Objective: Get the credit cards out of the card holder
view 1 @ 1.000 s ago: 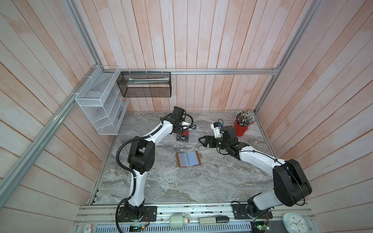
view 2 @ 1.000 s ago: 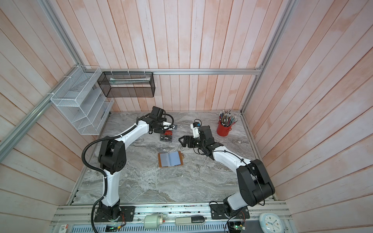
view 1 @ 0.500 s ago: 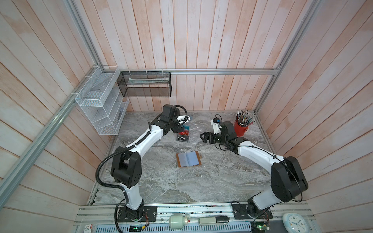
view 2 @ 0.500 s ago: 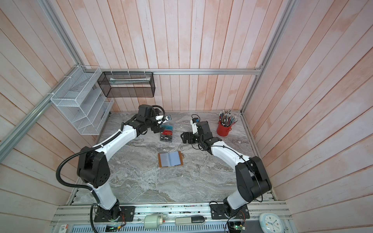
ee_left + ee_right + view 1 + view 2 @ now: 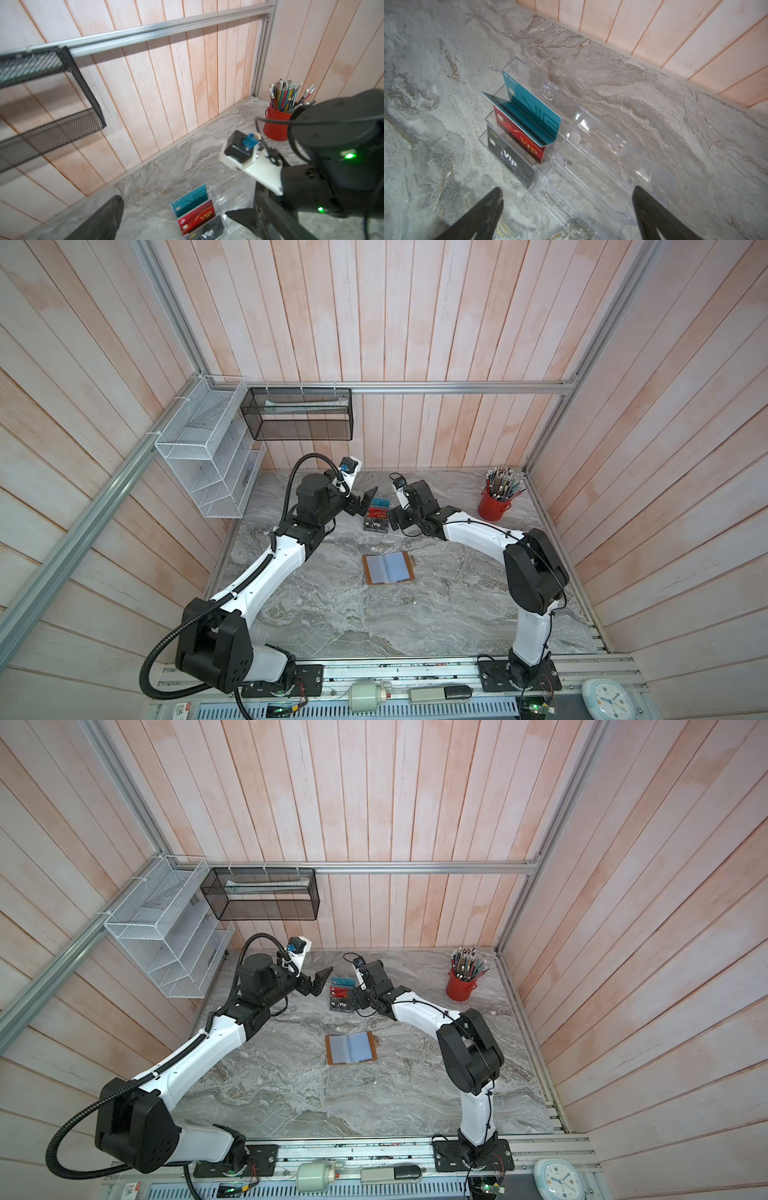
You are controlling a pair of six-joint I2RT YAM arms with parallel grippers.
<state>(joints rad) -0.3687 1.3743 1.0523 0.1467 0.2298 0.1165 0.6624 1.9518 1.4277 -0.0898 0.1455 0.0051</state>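
Observation:
The card holder (image 5: 388, 567) (image 5: 351, 1047), a tan wallet, lies open and flat mid-table, its clear sleeves facing up. The credit cards stand in a clear stepped rack (image 5: 591, 145) behind it: teal (image 5: 533, 108), red (image 5: 519, 133) and black (image 5: 508, 155). A second teal card (image 5: 517, 118) leans forward from the top slot. My left gripper (image 5: 365, 502) (image 5: 173, 205) hangs open just left of the rack, holding nothing. The right gripper (image 5: 395, 522) (image 5: 567, 189) stands open at the rack's right side, over its cardless half.
A red cup of pencils (image 5: 494, 506) (image 5: 275, 122) stands at the back right. A black mesh basket (image 5: 297, 414) and a white wire rack (image 5: 208, 456) hang on the back-left walls above the table.
My left gripper has drawn back to the left of the rack and opened wide. The right gripper has moved left, up to the rack's side.

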